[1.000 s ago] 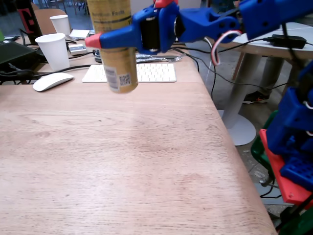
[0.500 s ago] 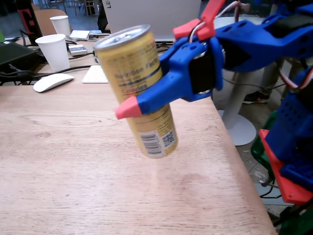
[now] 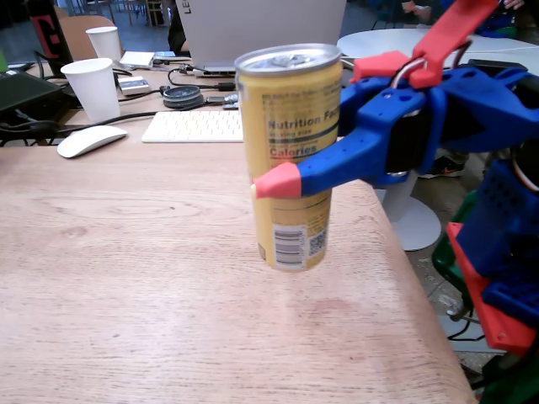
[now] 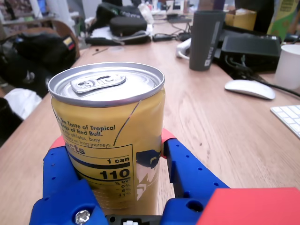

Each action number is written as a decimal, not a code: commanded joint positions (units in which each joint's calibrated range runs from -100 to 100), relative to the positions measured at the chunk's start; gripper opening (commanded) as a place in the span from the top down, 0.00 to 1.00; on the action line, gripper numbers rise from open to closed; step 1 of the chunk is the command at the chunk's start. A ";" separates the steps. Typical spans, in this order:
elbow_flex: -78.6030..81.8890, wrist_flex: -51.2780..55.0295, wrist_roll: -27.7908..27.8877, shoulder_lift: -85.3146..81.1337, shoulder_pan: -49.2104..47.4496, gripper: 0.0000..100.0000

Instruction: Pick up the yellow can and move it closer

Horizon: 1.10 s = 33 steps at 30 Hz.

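Note:
The yellow can (image 3: pixel 290 126) hangs upright a little above the wooden table (image 3: pixel 126 286), close to its right edge in the fixed view. My blue gripper (image 3: pixel 290 175) is shut on the can's middle; one red-tipped finger (image 3: pixel 307 172) crosses its front and the other is hidden behind it. The barcode and QR code show near the can's base. In the wrist view the can (image 4: pixel 110 126) fills the centre, silver top and pull tab up, with the gripper (image 4: pixel 112 140) clamped on both sides.
At the table's far side stand two white paper cups (image 3: pixel 93 88) (image 3: pixel 104 42), a white mouse (image 3: pixel 90 140), a white keyboard (image 3: pixel 194 126) and a laptop (image 3: pixel 261 29). A round white table (image 3: pixel 396 42) stands beyond the right edge. A dark cylinder (image 4: pixel 205 40) shows in the wrist view.
The can has travelled from the far side of the table toward the camera and to the right, going from tilted to upright, still held by the gripper.

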 commanded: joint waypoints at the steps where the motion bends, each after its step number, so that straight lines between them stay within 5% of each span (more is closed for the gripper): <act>1: 2.01 -0.32 0.10 -8.94 0.52 0.73; 25: 2.86 23.49 0.05 -9.79 0.86 0.73; 33: 2.86 23.98 0.00 -9.88 0.86 0.73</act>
